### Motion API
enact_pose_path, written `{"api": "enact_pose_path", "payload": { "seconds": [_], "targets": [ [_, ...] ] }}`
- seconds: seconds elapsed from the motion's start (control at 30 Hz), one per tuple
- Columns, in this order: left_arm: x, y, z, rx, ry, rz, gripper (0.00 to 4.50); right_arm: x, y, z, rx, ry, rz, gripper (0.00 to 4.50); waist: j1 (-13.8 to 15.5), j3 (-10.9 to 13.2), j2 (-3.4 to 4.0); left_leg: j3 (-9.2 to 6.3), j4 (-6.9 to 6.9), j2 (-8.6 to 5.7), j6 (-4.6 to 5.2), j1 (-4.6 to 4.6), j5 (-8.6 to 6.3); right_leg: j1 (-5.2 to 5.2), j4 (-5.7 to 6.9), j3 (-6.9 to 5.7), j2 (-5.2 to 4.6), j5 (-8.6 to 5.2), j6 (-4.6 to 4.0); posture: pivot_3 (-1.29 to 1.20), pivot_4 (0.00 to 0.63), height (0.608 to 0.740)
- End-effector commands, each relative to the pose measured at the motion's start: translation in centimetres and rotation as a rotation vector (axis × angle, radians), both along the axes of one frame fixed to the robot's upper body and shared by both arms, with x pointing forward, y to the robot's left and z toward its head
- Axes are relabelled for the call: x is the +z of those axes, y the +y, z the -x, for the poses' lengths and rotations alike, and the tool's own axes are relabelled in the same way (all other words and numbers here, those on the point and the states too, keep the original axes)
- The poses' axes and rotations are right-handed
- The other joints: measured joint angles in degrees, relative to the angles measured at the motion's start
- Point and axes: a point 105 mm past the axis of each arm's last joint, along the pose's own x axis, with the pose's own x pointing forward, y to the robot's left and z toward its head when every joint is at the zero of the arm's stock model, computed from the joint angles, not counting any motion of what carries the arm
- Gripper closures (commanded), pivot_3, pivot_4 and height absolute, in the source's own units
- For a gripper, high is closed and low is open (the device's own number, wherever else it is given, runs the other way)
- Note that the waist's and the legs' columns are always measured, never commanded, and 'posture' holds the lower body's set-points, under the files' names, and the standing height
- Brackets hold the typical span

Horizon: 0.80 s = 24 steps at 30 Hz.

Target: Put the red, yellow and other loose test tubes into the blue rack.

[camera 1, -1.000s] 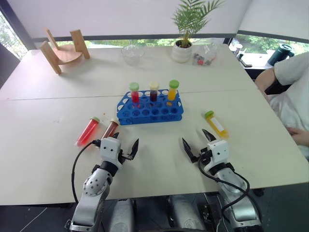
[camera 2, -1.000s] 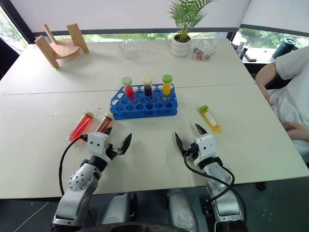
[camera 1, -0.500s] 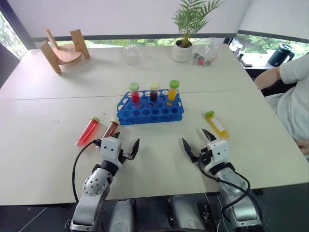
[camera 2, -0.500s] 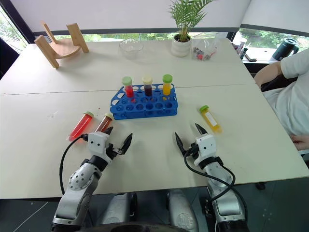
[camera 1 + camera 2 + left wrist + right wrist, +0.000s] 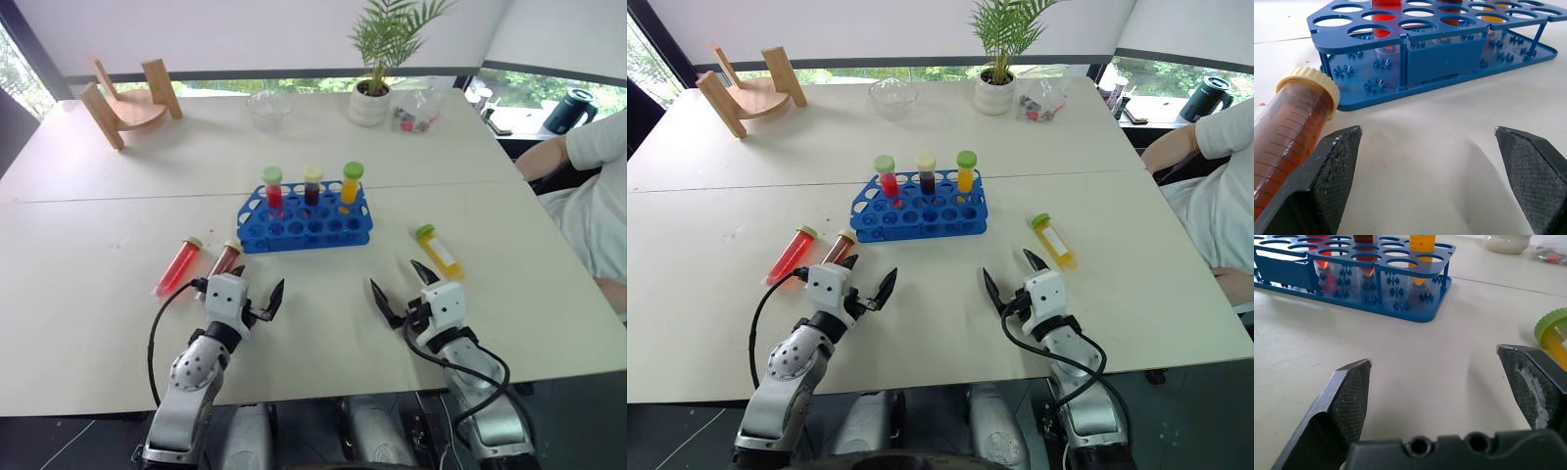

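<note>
- Red tube [image 5: 177, 266] and brown tube [image 5: 224, 260] lie loose at the rack's eight o'clock, beside the left gripper [image 5: 257, 293], jaws apart, empty.
- Blue rack [image 5: 306, 227] at centre holds three upright tubes.
- Yellow tube [image 5: 438, 251] lies loose at four o'clock, by the right gripper [image 5: 400, 290], also spread, empty.
- Three left.

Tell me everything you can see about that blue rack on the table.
The blue rack is bright blue plastic, rectangular, its top a grid of round holes on thin posts above a base plate. It rests flat mid-table, ahead of both grippers and apart from them. Three capped tubes stand upright in its far row: red, dark brown-red, yellow. The other holes look empty.
</note>
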Motion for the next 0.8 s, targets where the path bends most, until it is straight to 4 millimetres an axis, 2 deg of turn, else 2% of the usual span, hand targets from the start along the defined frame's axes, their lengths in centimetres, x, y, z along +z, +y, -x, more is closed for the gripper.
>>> {"api": "enact_pose_path", "payload": {
  "seconds": [0.03,0.17,0.23,0.3,0.4,0.5,0.57,0.8],
  "targets": [
    [3.9,-0.8,0.0,-0.1,-0.085,0.01,0.03,4.6,-0.1,-0.7,0.039,-0.068,0.028,0.0,-0.03,0.03,0.03,0.0,0.01,0.0,0.0,-0.04,0.0,-0.05,0.01,0.0,0.0,0.01,0.0,0.0,0.15,0.74],
    [8.0,-0.9,0.5,-0.29,-0.095,-0.022,0.03,8.0,-1.2,-2.3,0.039,0.059,0.073,0.0,-0.02,0.03,0.04,-0.07,0.07,0.01,0.0,-0.19,0.01,-0.14,0.03,-0.06,0.02,0.06,-0.03,0.0,0.15,0.74],
    [9.4,-0.8,0.7,-0.363,-0.086,-0.042,0.03,8.9,-1.4,-2.7,0.053,0.134,0.082,0.0,0.0,0.03,0.06,-0.1,0.08,0.02,0.0,-0.24,0.01,-0.19,0.04,-0.09,0.03,0.06,-0.03,0.0,0.15,0.74],
    [11.7,0.0,0.8,-0.477,-0.079,-0.077,0.03,9.6,-2.6,-3.9,0.051,0.286,0.177,0.0,-0.01,0.06,0.06,-0.15,0.06,0.02,0.05,-0.27,-0.02,-0.17,0.03,-0.15,0.04,0.04,0.0,0.0,0.15,0.74],
    [13.9,1.1,1.1,-0.61,-0.033,-0.106,0.03,10.3,-4.4,-5.2,0.021,0.533,0.221,0.0,-0.04,0.28,0.17,-0.15,0.1,0.01,0.06,-0.48,-0.01,-0.39,0.02,-0.16,0.04,0.05,-0.01,0.0,0.15,0.74],
    [14.6,1.5,1.7,-0.707,0.027,-0.125,0.03,11.0,-5.4,-6.6,-0.007,0.655,0.221,0.0,-0.17,0.3,0.18,-0.08,0.09,0.0,0.15,-0.51,-0.06,-0.43,-0.08,-0.14,0.03,0.05,-0.01,0.0,0.15,0.74],
    [14.6,1.5,2.0,-0.741,0.053,-0.13,0.03,10.6,-5.9,-7.1,-0.012,0.711,0.229,0.0,-0.15,0.29,0.16,-0.07,0.09,0.01,0.48,-0.52,-0.24,-0.41,-0.14,-0.14,0.04,0.03,0.03,0.0,0.15,0.74],
    [14.0,2.1,2.9,-0.793,0.105,-0.184,0.03,7.2,-6.6,-8.4,0.017,0.867,0.276,0.0,-0.06,0.34,0.19,0.01,0.08,0.01,0.76,-1.2,-0.41,-1.18,-0.09,-0.13,0.02,0.13,0.35,0.0,0.15,0.74]
  ]
}}
